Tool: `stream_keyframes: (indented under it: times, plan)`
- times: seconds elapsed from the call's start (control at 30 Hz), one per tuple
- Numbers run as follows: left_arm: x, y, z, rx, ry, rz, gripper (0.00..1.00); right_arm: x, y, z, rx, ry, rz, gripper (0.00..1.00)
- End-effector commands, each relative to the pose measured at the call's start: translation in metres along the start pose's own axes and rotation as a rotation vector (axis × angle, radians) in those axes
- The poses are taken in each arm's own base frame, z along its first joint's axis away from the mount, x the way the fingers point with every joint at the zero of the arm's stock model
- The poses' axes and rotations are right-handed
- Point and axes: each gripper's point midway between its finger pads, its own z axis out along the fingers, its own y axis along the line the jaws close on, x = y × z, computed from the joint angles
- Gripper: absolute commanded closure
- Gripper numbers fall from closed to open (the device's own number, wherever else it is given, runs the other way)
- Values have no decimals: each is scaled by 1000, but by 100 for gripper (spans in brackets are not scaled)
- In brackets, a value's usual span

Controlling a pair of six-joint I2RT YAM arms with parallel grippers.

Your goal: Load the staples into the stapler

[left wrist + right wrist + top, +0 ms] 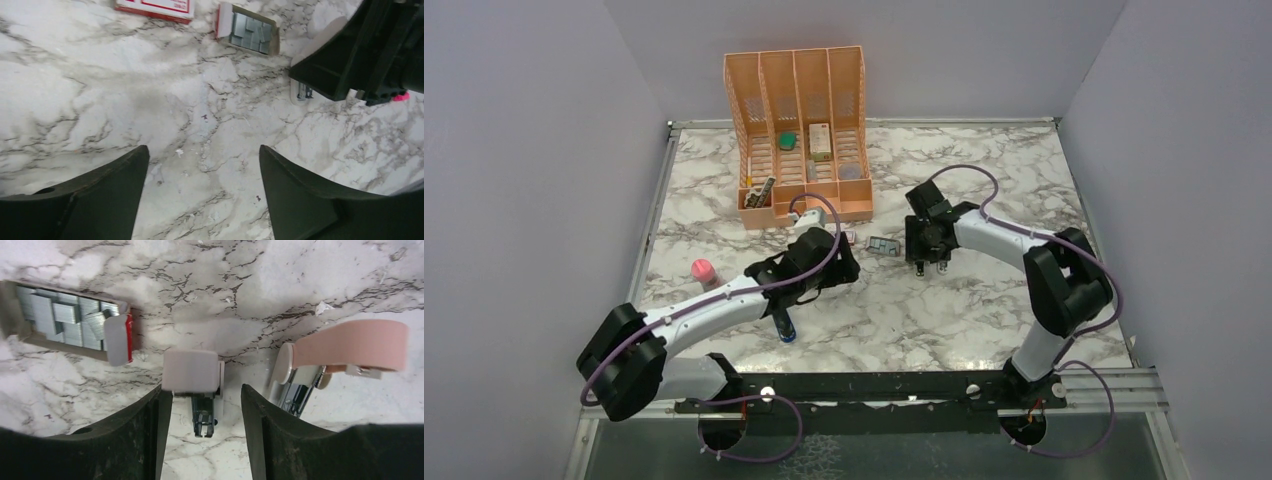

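staples left, white block between parted tool fingers

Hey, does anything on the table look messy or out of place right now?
Yes. The staple strips lie jumbled and crossed in their open tray rather than stacked straight, and the red-and-white sleeve lies apart from it.

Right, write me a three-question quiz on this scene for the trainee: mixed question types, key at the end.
1. Multiple choice: the staples sit A) in the right jaws, B) on the marble table, C) in the left jaws.
2. True or false: both pairs of jaws are shut.
3. Fill in: the cardboard sleeve is red and ____.
Key: 1 B; 2 false, both stand open; 3 white.
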Motion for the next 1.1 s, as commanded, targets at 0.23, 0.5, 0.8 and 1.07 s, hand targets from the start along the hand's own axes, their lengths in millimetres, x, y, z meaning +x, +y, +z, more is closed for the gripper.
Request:
stream_keyframes:
  times: [0.23, 0.5, 0.8, 1.07]
  plan:
    - [-13, 83, -65, -426, -30, -11, 1, -43, -6, -73, -57, -269, 75, 38]
    - [10, 141, -93, -675, 7, -146, 15, -29, -2, -93, -166, -318, 62, 27]
    - [29, 134, -77, -568, 152, -221, 35, 3, 11, -86, -287, -242, 55, 27]
    - [37, 122, -64, -520, 264, -150, 59, 9, 14, -87, -314, -228, 48, 30]
